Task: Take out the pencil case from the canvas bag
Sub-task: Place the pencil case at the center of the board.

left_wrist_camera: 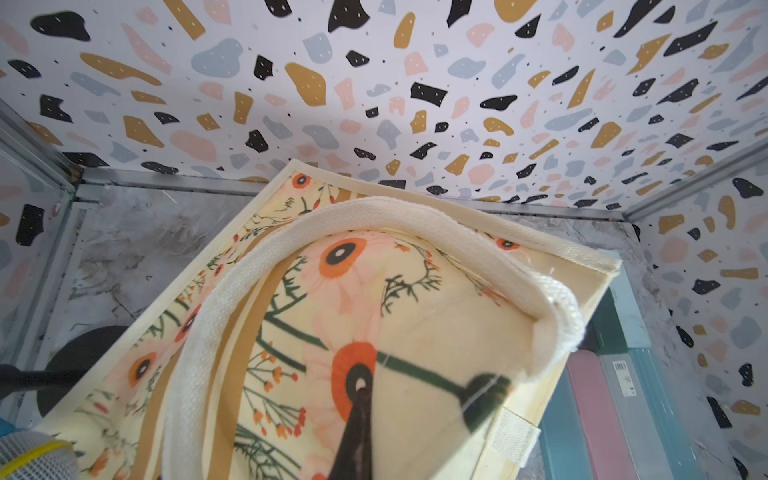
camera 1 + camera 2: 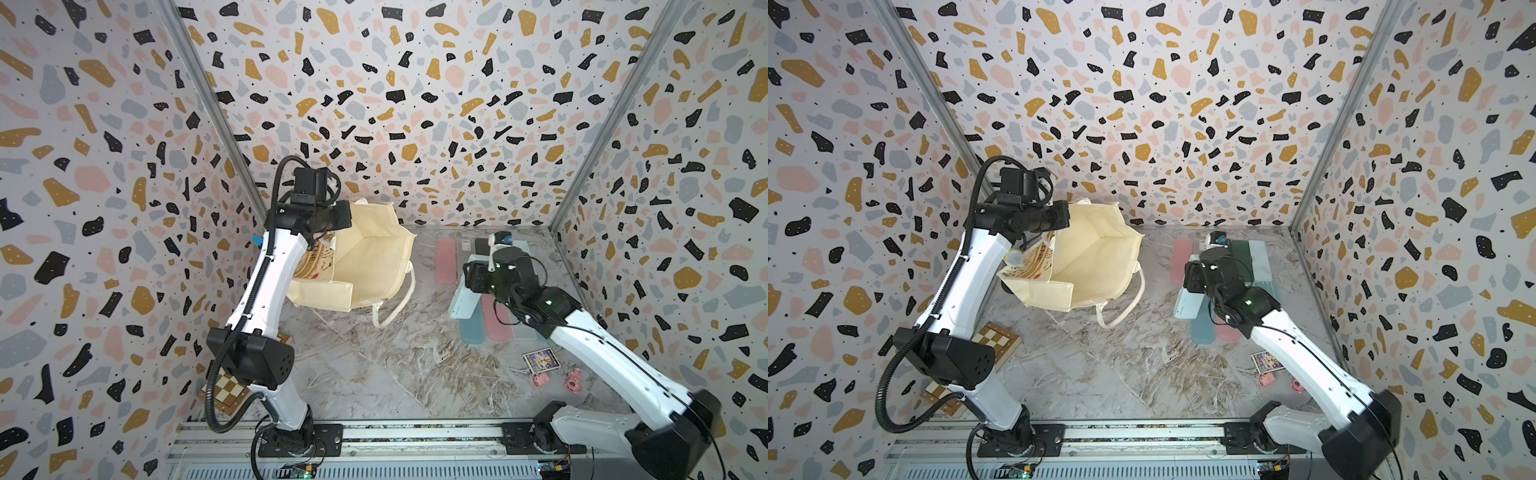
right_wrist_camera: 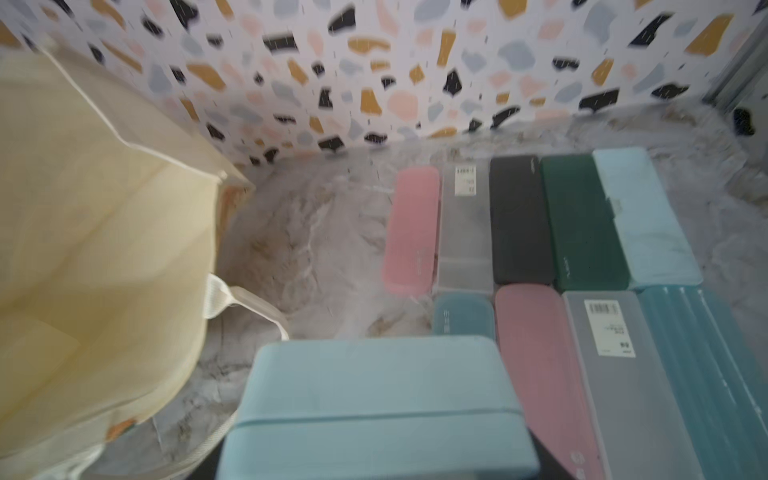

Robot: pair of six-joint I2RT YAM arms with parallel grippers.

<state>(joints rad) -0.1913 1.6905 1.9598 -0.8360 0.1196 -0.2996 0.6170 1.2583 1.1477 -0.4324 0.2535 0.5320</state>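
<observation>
The cream canvas bag (image 2: 374,257) (image 2: 1096,257) lies on its side at the back left, its mouth open toward the table's middle; the inside looks bare. My left gripper (image 2: 338,220) (image 1: 361,390) is shut on the bag's upper floral wall (image 1: 415,311), holding it up, with a thick cream handle (image 1: 291,232) looped over that wall. At the right, my right gripper (image 2: 471,278) (image 3: 378,457) is shut on a light blue pencil case (image 2: 467,301) (image 2: 1187,303) (image 3: 374,395), held tilted over the table well clear of the bag (image 3: 83,249).
Several more cases lie in two rows under and behind the right arm: pink (image 3: 411,228), grey (image 3: 465,232), black (image 3: 519,220), dark green (image 3: 582,224), teal (image 2: 471,330). The bag's other handle (image 2: 395,307) lies on the marble. Front right: a card (image 2: 541,360) and small pink toys (image 2: 540,379). Front left: a chessboard (image 2: 228,390).
</observation>
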